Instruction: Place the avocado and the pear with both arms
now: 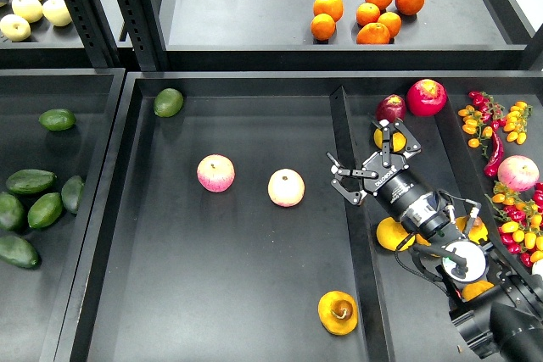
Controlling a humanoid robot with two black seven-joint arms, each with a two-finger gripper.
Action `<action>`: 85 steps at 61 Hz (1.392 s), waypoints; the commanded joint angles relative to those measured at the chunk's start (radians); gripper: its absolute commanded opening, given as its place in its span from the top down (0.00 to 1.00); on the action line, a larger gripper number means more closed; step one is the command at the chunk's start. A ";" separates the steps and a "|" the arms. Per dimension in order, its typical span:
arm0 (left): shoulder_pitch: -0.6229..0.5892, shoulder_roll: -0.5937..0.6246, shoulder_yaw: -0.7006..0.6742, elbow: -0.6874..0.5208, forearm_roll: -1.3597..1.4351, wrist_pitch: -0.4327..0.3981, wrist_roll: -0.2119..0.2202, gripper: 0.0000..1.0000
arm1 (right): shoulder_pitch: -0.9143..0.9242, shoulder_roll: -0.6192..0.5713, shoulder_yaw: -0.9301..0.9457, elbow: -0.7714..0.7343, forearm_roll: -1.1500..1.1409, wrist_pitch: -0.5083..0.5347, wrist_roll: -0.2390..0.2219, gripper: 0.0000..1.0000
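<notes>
Several dark green avocados lie in the left tray (59, 82); one elongated avocado (31, 181) lies at the top of the cluster. The orange-yellow pear (338, 312), with a brownish hollow, lies at the front of the middle tray (254, 294), near its right wall. My right gripper (366, 161) is open and empty. It hovers over the wall between the middle and right trays, well behind the pear. My left arm is out of view.
Two pink-blushed apples (215, 173) (286, 187) and a rounder green fruit (168, 102) lie in the middle tray. The right tray holds red fruit (427, 97), more orange-yellow fruit (393, 234) under my arm; chillies and small tomatoes lie in a further tray at the far right. Oranges (373, 33) sit on the back shelf.
</notes>
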 commanded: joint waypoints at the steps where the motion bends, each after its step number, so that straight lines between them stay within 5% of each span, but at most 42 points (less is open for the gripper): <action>1: 0.010 -0.003 -0.001 0.032 -0.011 0.000 0.000 0.70 | 0.000 0.000 0.001 0.000 0.000 0.000 0.000 0.00; 85: 0.071 -0.104 0.008 0.198 -0.047 0.000 0.000 0.65 | -0.002 0.000 -0.001 0.000 -0.005 0.000 0.000 0.00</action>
